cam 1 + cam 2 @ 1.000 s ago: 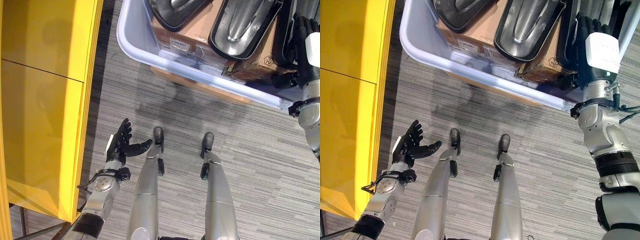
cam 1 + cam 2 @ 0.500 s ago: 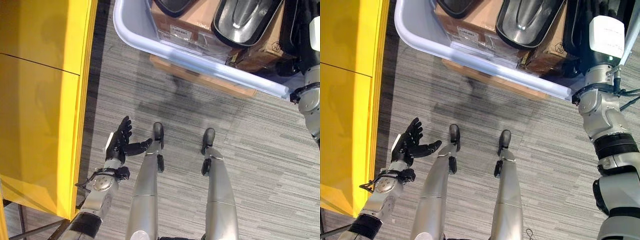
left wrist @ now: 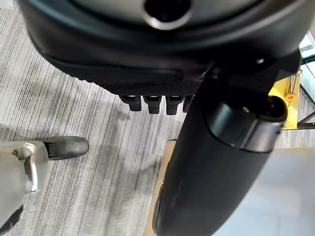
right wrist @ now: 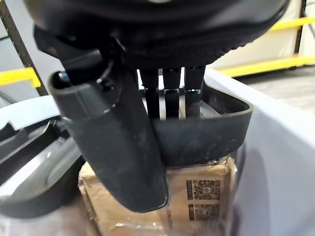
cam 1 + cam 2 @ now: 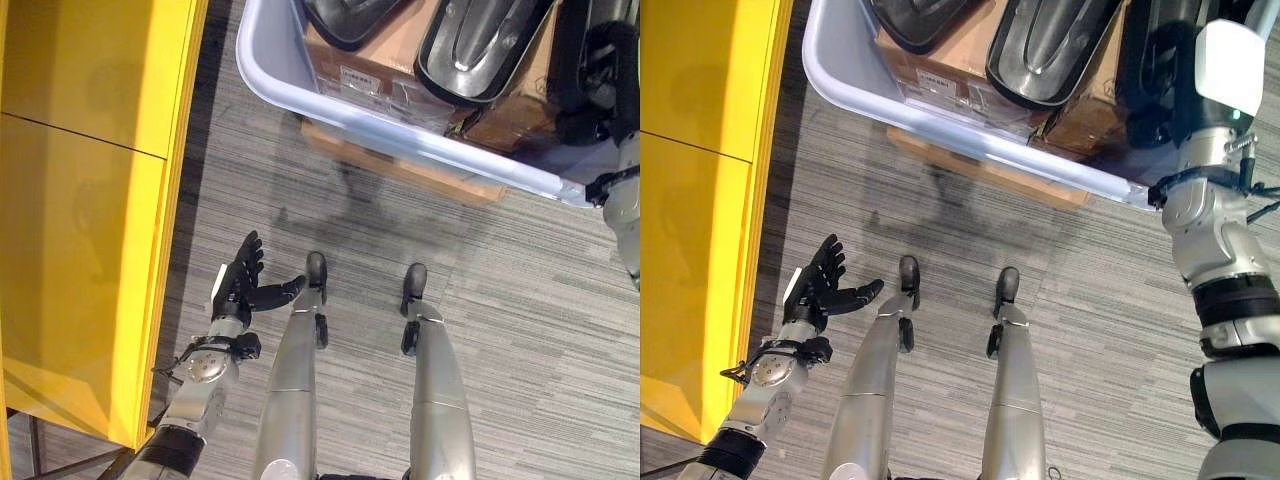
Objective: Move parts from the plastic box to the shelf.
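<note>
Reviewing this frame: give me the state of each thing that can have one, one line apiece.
Left hand: open, empty, held over the floor.
Right hand: fingers and thumb closing on black part.
Black part: not yet gripped, inside plastic box.
Plastic box: open-topped, holding parts and cartons.

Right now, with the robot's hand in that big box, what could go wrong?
1. The right hand is closing on a black part's rim, thumb on one side and fingers on the other. Such a narrow hold might slip as it lifts.
2. Other black parts lie close by on cardboard boxes inside the plastic box. The rising part could snag or drag one.
3. The left hand hangs open over the floor by the yellow shelf, too far to help.
</note>
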